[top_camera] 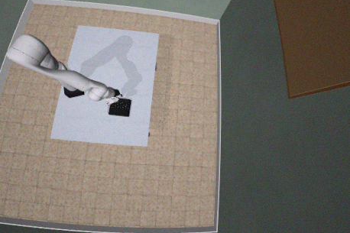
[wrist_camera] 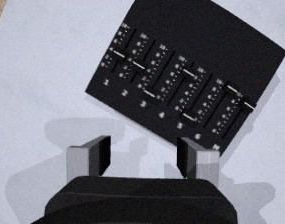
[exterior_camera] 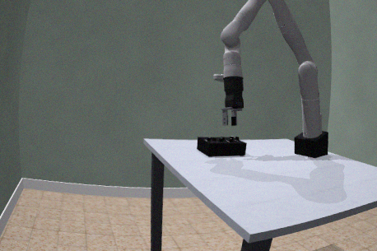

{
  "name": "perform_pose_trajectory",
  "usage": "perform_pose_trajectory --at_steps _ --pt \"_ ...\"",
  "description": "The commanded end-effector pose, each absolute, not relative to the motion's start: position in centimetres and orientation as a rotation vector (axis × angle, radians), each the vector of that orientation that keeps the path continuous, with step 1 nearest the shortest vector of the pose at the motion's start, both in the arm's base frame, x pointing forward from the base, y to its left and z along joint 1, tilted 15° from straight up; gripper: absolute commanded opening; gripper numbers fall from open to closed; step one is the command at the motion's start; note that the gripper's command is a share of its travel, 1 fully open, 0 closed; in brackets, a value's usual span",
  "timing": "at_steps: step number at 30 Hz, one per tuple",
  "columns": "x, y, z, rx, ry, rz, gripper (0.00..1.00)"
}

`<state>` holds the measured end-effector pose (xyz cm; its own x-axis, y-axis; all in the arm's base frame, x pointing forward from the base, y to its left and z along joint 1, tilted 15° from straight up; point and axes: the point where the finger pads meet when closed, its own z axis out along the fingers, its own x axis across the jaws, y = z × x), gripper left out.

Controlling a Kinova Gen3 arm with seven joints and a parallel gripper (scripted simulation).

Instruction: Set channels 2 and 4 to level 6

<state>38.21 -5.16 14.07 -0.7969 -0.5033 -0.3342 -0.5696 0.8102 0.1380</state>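
Observation:
The lighting desk (wrist_camera: 186, 70) is a flat black box with a row of several faders. It stands on the white table and sits turned at an angle in the wrist view. It also shows in the top view (top_camera: 120, 107) and the exterior view (exterior_camera: 221, 146). The fader caps (wrist_camera: 169, 86) sit at different heights along their slots; the levels are too small to read. My gripper (wrist_camera: 143, 151) is open and empty. It hangs above the desk's near edge, well clear of the faders, as the side view (exterior_camera: 229, 118) shows.
The arm's black base (exterior_camera: 311, 144) stands on the table to the right of the desk in the side view. The table's edge (exterior_camera: 185, 182) runs close to the desk's left side in the side view.

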Motion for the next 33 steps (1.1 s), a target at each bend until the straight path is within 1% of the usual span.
perform_pose_trajectory --at_steps 1,5,20,33 --pt "38.3 -6.3 14.8 -0.907 2.672 0.289 1.0" --pt "38.4 -6.8 15.1 -1.013 2.631 0.251 1.0" --pt "37.9 -10.2 17.3 -1.736 2.257 -0.021 1.0" --pt "37.3 -11.7 18.2 -2.037 2.043 -0.136 1.0"
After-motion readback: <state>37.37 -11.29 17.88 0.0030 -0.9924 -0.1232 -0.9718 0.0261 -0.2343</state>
